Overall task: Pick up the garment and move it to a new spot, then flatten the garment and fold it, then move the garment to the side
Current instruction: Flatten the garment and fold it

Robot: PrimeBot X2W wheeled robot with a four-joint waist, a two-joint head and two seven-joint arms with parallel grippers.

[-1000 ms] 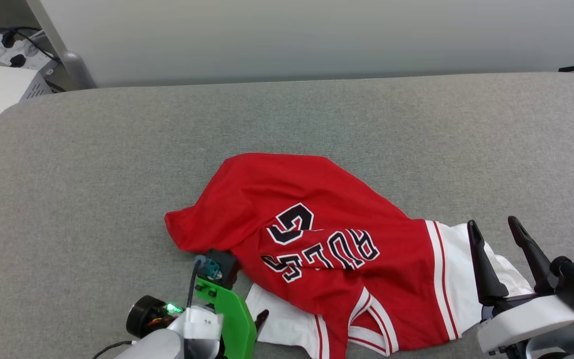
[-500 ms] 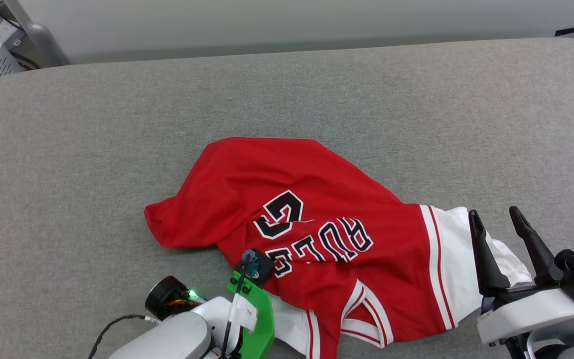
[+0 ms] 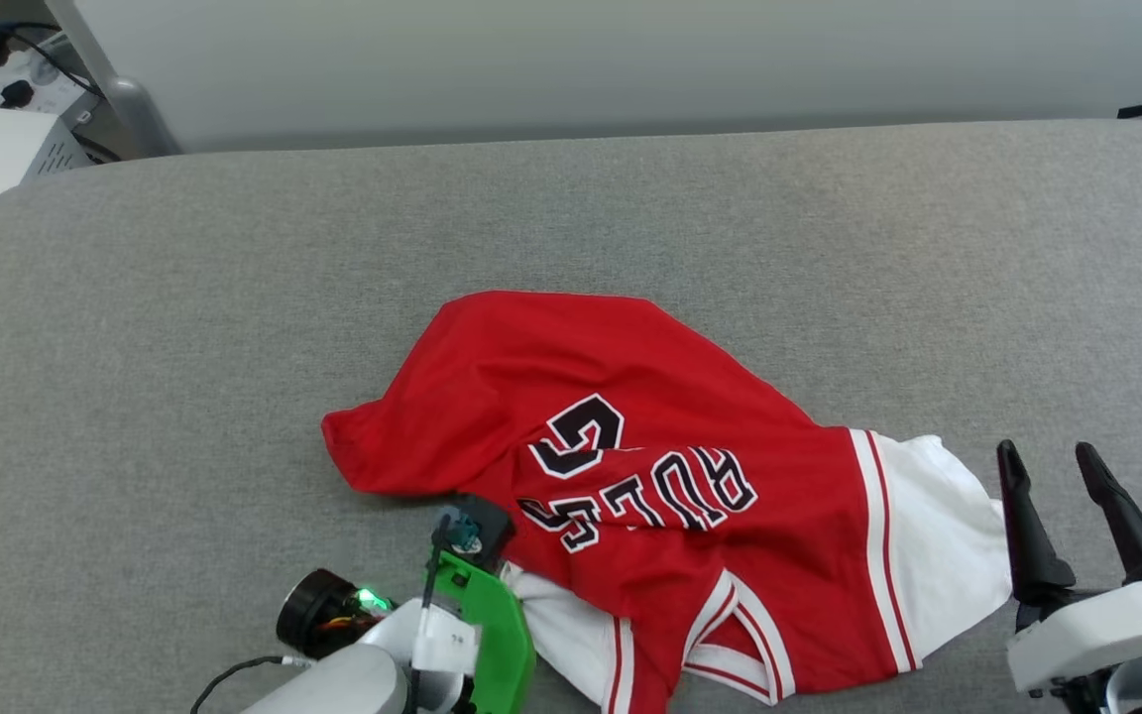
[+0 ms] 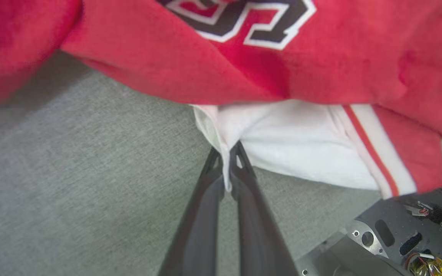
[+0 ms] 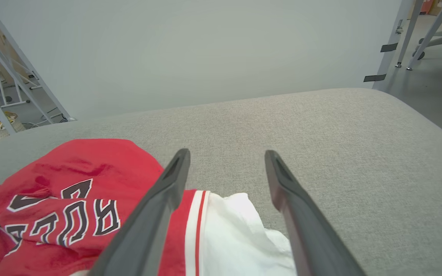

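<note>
**Left wrist view: left gripper (image 4: 226,153) clamped on a white sleeve (image 4: 294,142)**

The left gripper's two long dark fingers are drawn together, with a thin fold of the sleeve's edge pinched between their tips. Red cloth with black, white-outlined lettering (image 4: 240,23) hangs over the sleeve just beyond.

From the head view, the red jersey-style garment (image 3: 630,397), with white short sleeves and white-striped trim, lies crumpled near the front edge of the flat grey fabric-covered surface (image 3: 234,297), roughly in the middle. Its lettering faces up and reads upside down. The left arm's green bracket (image 3: 492,625) sits at the garment's near-left edge. The fingertips themselves are hidden behind the bracket there, so the grip cannot be read from this angle.

The right gripper (image 3: 1046,451) has its fingers spread wide and holds nothing. It sits just beside the garment's other white sleeve (image 3: 938,535), at the garment's right end.
</note>
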